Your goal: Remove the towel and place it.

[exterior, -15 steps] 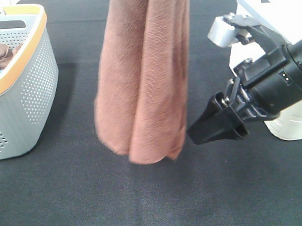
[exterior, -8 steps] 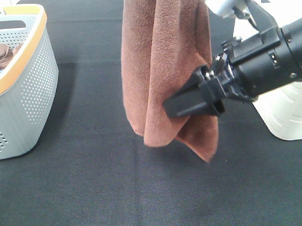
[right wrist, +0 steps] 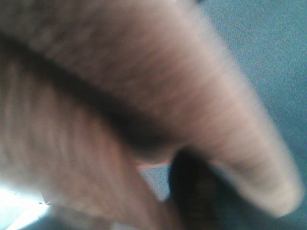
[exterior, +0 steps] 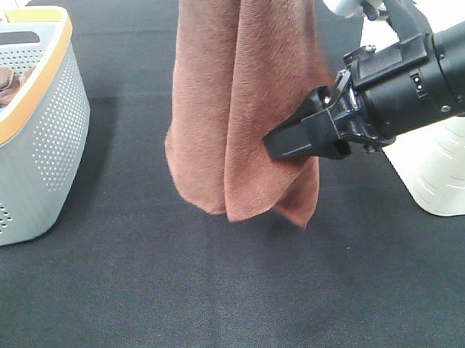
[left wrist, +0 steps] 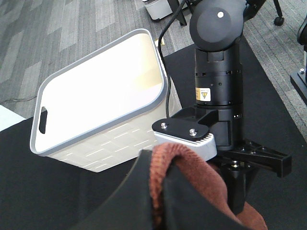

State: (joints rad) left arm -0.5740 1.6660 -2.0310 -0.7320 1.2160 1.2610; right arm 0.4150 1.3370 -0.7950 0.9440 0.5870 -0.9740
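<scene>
Towel position: the towel (exterior: pixel 238 105) is hanging as a long folded drape above the middle of the black surface (exterior: pixel 237 296). Its bottom hem is dangling clear of the surface and its top is running out of the exterior view.
Left claw: the left claw (left wrist: pixel 160 191) is pinching the bunched top of the towel between its dark fingers and appears to be carrying the whole weight.
Right claw: the right claw (exterior: pixel 281 144) is pushing into the drape's lower right edge and touching the plush. I cannot tell whether its jaws are closing on fabric or only resting against it.
Deciding relation: the towel's long axis is running straight up and down, while the right claw is lying almost level across it, pointing in from the right. The free hem is sitting just below its tip, so this arm is the nearer one to the lower end.
Containers: the grey basket (exterior: pixel 41 150) is standing well apart on the left, and the white basket (left wrist: pixel 115 136) is standing beside the right arm.
View differences: the exterior view is showing the drape's length but not the upper grip. The left wrist view is showing that grip. The right wrist view is giving only blurred brown pile.
</scene>
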